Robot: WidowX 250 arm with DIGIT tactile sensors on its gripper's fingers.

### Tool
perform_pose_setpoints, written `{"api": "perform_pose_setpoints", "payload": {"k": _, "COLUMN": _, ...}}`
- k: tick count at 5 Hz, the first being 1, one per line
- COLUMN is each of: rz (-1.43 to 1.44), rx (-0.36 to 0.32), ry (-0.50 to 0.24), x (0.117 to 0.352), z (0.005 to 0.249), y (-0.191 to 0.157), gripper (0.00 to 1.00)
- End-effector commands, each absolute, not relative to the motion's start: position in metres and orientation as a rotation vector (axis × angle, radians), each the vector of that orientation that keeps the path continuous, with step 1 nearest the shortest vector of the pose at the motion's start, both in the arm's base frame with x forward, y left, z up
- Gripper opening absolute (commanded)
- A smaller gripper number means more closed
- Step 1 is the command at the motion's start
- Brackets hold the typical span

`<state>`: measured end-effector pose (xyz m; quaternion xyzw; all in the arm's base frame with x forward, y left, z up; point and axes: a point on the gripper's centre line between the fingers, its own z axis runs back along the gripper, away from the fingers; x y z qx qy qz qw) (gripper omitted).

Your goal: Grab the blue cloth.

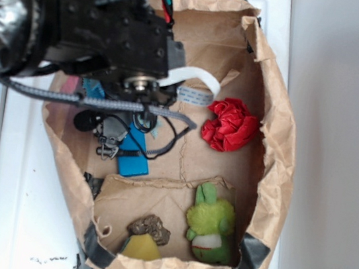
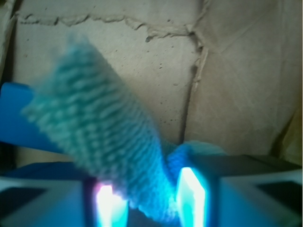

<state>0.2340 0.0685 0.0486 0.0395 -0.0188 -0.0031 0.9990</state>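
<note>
The blue cloth, a pale teal loosely woven rag, fills the middle of the wrist view. It runs from the upper left down into the gap between my fingers. My gripper is shut on its lower end, with the glowing pads on either side of the bunched fabric. In the exterior view the gripper hangs low at the left inside the paper bag, and the arm hides most of the cloth. A hard bright blue block lies right beside the gripper.
The brown paper bag walls in the work area. A red ruffled cloth lies at the right. A green plush toy, a brown lump and a yellow piece sit at the front.
</note>
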Motion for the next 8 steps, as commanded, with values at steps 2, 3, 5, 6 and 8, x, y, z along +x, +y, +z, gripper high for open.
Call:
{"api": "perform_pose_setpoints", "payload": {"k": 2, "rz": 0.005, "rx": 0.089, "ry": -0.112, "x": 0.241, "z": 0.068, "y": 0.074, "gripper": 0.0}}
{"api": "perform_pose_setpoints", "payload": {"k": 3, "rz": 0.016, "rx": 0.073, "ry": -0.121, "x": 0.258, "z": 0.079, "y": 0.077, "gripper": 0.0}}
{"api": "perform_pose_setpoints", "payload": {"k": 5, "rz": 0.095, "rx": -0.064, "ry": -0.144, "x": 0.298, "z": 0.143, "y": 0.076, "gripper": 0.0}}
{"api": "perform_pose_setpoints", "payload": {"k": 6, "rz": 0.091, "rx": -0.114, "ry": -0.168, "x": 0.299, "z": 0.168, "y": 0.066, "gripper": 0.0}}
{"api": "perform_pose_setpoints", "payload": {"k": 8, "rz": 0.067, "rx": -0.115, "ry": -0.257, "x": 0.288, "z": 0.189, "y": 0.049, "gripper": 0.0}}
